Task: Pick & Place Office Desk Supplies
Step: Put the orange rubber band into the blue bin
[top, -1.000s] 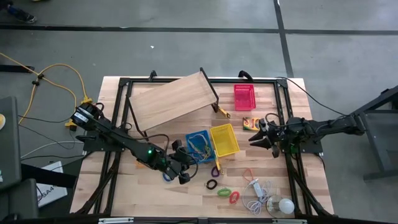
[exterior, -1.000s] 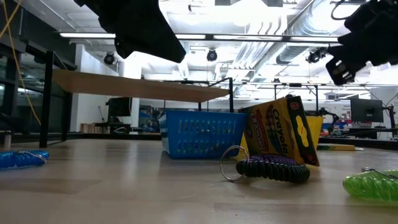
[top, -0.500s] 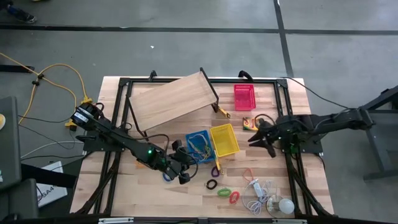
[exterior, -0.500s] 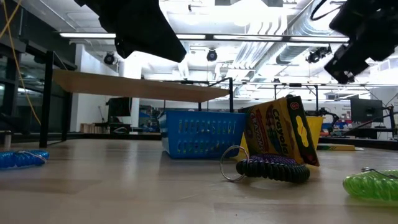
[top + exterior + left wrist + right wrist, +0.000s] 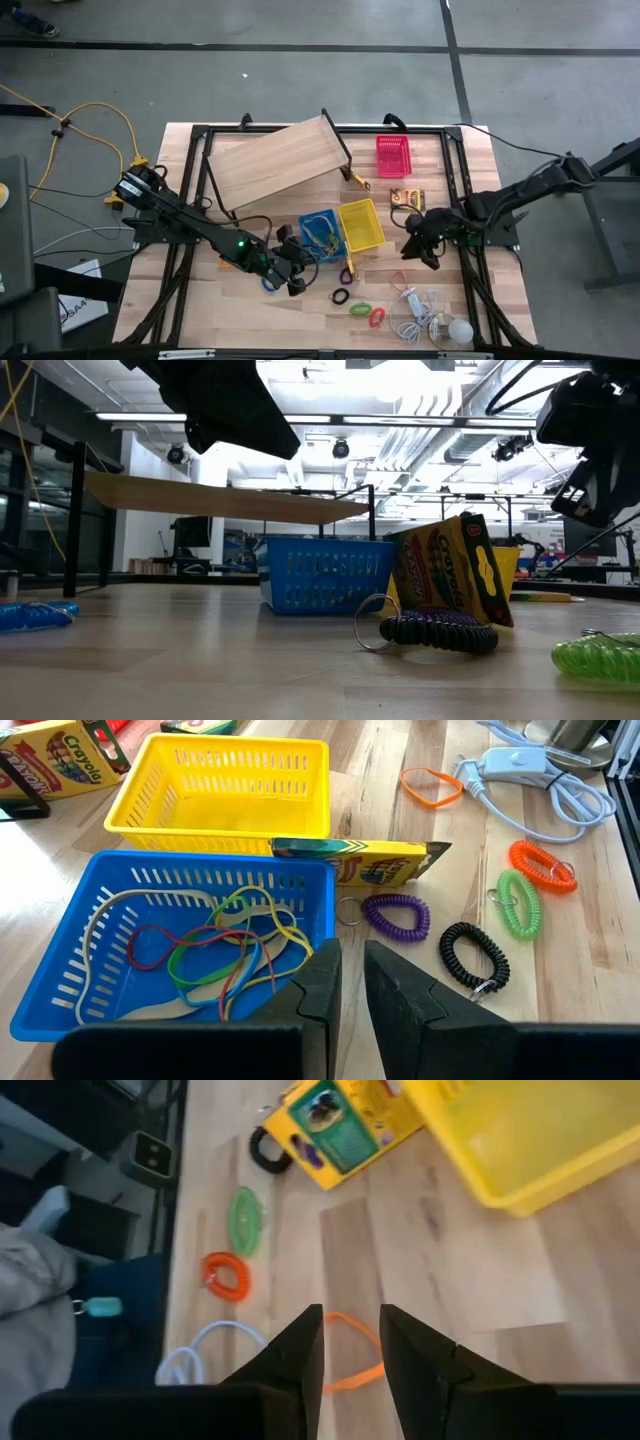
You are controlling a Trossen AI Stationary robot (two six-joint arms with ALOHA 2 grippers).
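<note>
The blue basket (image 5: pixel 180 950) holds several coloured rubber bands (image 5: pixel 215 955). The yellow basket (image 5: pixel 225 790) stands beside it, and a crayon box (image 5: pixel 365 855) rests on its long edge against that basket. The red basket (image 5: pixel 392 155) sits at the far side. An orange band (image 5: pixel 350 1352), a purple coil (image 5: pixel 395 915), a black coil (image 5: pixel 472 955), a green coil (image 5: pixel 518 900) and an orange coil (image 5: pixel 540 865) lie flat on the table. My left gripper (image 5: pixel 352 975) hovers at the blue basket's near corner, slightly open and holding nothing. My right gripper (image 5: pixel 350 1342) is open above the orange band.
A wooden board on black legs (image 5: pixel 275 160) stands tilted at the far left. A white bulb (image 5: pixel 460 330) with its cord (image 5: pixel 415 305) lies near the front right. A second crayon box (image 5: pixel 407 197) lies right of the yellow basket. A blue coil (image 5: pixel 35 615) lies near the left gripper.
My right gripper has left the spot beside the second crayon box and gone toward the table's near edge, to above the orange band. It has tipped downward and rolled on the way, and its finger gap is unchanged. The left arm has kept still.
</note>
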